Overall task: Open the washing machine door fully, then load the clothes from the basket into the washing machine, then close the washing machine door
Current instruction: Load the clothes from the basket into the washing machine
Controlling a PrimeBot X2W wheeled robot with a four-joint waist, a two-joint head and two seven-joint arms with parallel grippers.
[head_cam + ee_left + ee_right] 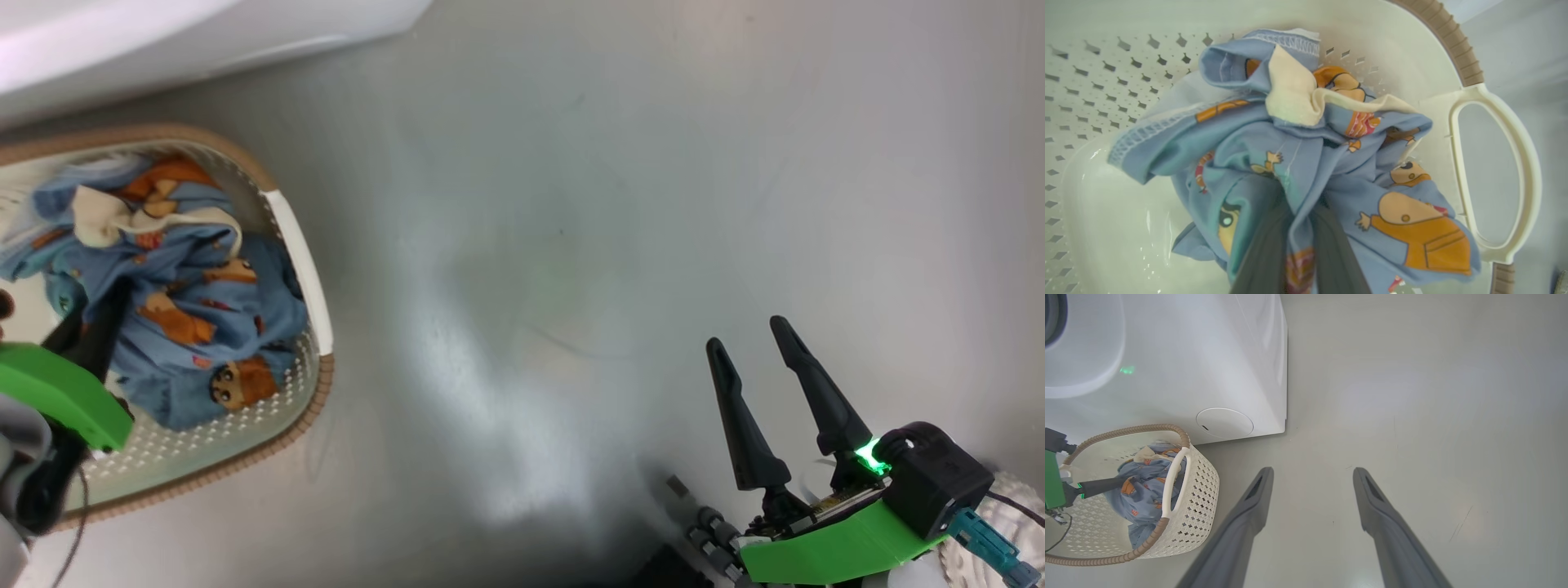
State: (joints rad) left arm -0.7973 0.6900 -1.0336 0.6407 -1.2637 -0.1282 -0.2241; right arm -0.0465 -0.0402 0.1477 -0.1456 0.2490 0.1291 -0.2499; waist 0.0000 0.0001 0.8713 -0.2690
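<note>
Inside basket (1470,65), clothes (1306,163) lying along handle (1534,179) side; left jaws clamped

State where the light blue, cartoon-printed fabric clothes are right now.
The clothes lie bundled in the cream-white perforated plastic basket, at the head view's left, by the white boxy washing machine; the left gripper pinches a fold.
</note>
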